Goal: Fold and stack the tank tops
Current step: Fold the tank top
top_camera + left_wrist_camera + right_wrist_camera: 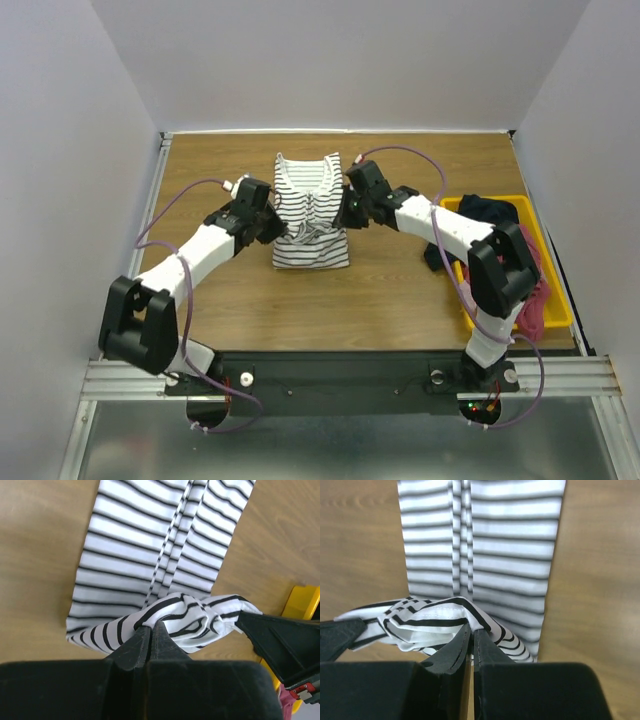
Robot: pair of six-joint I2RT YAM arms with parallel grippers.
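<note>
While both hands are clamped on cloth, the fold of the first garment is only part done. Striped tank top (pixel 312 205) lies at the middle of the counter (pixel 220 170), already narrowed to a tall strip; a line down its centre in both wrist views suggests the sides were turned in, though I cannot confirm that. Left hand (pixel 150 632) is closed, pinching a bunched edge of the striped cloth. Right hand (pixel 471 634) is closed on the same bunch from the other side. That bunch is raised over the near half of the garment; I cannot tell whether it is hem or straps. Judgement: the cross fold is in progress and not laid flat. Remaining: set this fold down and smooth it, then deal with the dark red tank top (pixel 535 310), which hangs crumpled over the edge of the yellow bin (pixel 560 300) at the right of the counter, unfolded. A dark garment (pixel 492 210) sits in the same bin. Nothing is stacked yet. Surface: wood-grain board, bare around the striped top. Room: plain white walls (pixel 330 60) close in on three sides.
</note>
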